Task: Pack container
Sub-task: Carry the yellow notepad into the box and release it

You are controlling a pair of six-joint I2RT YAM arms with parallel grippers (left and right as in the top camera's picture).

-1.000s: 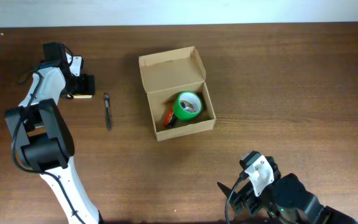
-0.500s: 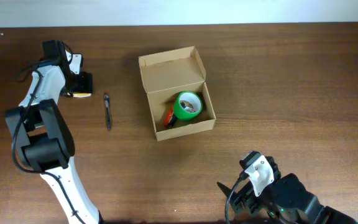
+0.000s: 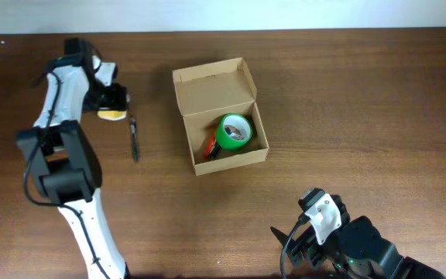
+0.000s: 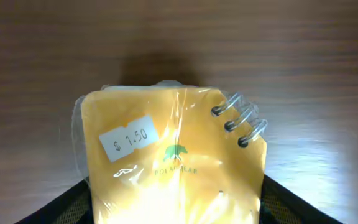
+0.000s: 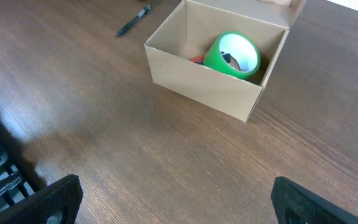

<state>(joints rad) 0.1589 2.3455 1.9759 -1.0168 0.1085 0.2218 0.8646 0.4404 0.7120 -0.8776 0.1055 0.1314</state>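
The tan cardboard container (image 3: pixel 200 94) stands open at table centre, flap lid up at the back. It holds a green tape roll (image 3: pixel 234 131) and a red item (image 3: pixel 209 145). It also shows in the right wrist view (image 5: pixel 197 90). My left gripper (image 3: pixel 111 106) is shut on a yellow spiral notepad (image 4: pixel 173 162) in plastic wrap with a $1.50 sticker, held above the table left of the container. My right gripper (image 5: pixel 176 202) is open and empty, raised near the front edge (image 3: pixel 316 232). A black pen (image 3: pixel 134 138) lies left of the container.
The pen also shows at the top of the right wrist view (image 5: pixel 133 20). Bare wooden table (image 3: pixel 362 101) lies to the right of the container and in front of it.
My left gripper has lifted the yellow notepad and moved it right, toward the pen and the container. The right arm has not moved.
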